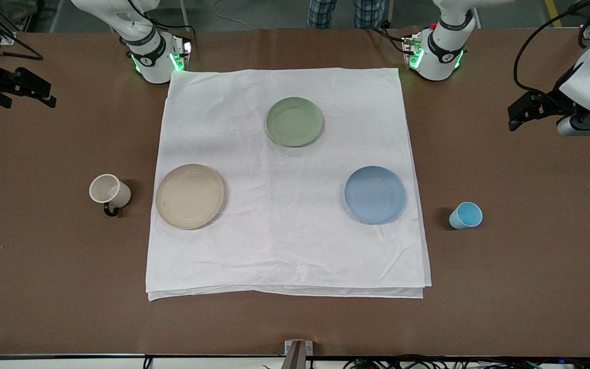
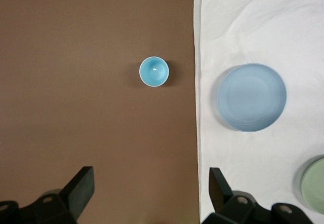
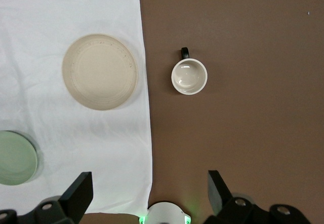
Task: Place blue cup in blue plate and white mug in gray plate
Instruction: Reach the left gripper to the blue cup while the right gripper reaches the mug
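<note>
The blue cup (image 1: 465, 215) stands upright on the bare brown table at the left arm's end, beside the blue plate (image 1: 375, 194) on the white cloth. The white mug (image 1: 109, 191) stands upright on the bare table at the right arm's end, beside the gray plate (image 1: 190, 196). Both plates hold nothing. My left gripper (image 1: 523, 114) is open and empty, high over the table's left-arm end. Its wrist view shows the cup (image 2: 154, 71) and blue plate (image 2: 251, 97). My right gripper (image 1: 26, 95) is open and empty, high over the right-arm end. Its wrist view shows the mug (image 3: 189, 76) and gray plate (image 3: 99, 72).
A white cloth (image 1: 285, 241) covers the middle of the table. A green plate (image 1: 294, 121) lies on it, farther from the front camera than the other two plates. The arm bases (image 1: 154, 56) stand at the cloth's corners.
</note>
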### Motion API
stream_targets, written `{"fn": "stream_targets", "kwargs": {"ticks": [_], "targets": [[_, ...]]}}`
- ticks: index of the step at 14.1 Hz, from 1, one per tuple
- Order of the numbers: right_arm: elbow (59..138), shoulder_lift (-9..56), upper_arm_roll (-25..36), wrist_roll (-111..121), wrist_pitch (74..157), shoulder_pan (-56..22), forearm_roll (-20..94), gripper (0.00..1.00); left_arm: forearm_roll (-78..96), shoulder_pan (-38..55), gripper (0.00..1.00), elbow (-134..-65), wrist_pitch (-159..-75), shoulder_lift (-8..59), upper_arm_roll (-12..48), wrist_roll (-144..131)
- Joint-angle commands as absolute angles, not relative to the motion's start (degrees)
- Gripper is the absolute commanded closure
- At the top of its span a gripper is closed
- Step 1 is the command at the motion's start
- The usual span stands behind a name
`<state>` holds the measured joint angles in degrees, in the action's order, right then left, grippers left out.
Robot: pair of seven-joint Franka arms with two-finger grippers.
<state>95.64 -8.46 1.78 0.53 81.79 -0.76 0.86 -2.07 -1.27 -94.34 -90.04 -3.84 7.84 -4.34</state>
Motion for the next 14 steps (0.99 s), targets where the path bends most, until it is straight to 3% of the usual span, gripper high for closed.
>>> {"fn": "stream_targets", "kwargs": {"ticks": [1,5,8,11,14], "targets": [[96.59,-9.76,0.79,1.23,82.44,0.44,0.97,0.00,-0.88,-1.32,0.00,-92.90,-88.95,-3.25,7.65,-3.52],[94.76,-9.41,0.70,1.32,82.09,0.18,1.05,0.00,-0.71,-2.89,0.00,-91.50,-89.47,0.95,6.60,-3.34],[92.55,-6.96,0.79,1.06,81.65,0.26,0.97,0.00,-0.79,-3.78,0.00,-94.38,-95.08,5.09,6.42,-3.34],[91.85,2.42,1.32,1.14,82.96,0.79,1.05,0.00,-1.23,-5.19,0.00,-103.68,-107.45,6.50,6.42,-4.65],[87.55,12.72,1.58,1.41,90.33,2.45,0.35,0.00,-1.67,-7.02,0.00,-110.11,-118.35,9.74,6.50,-4.57]]}}
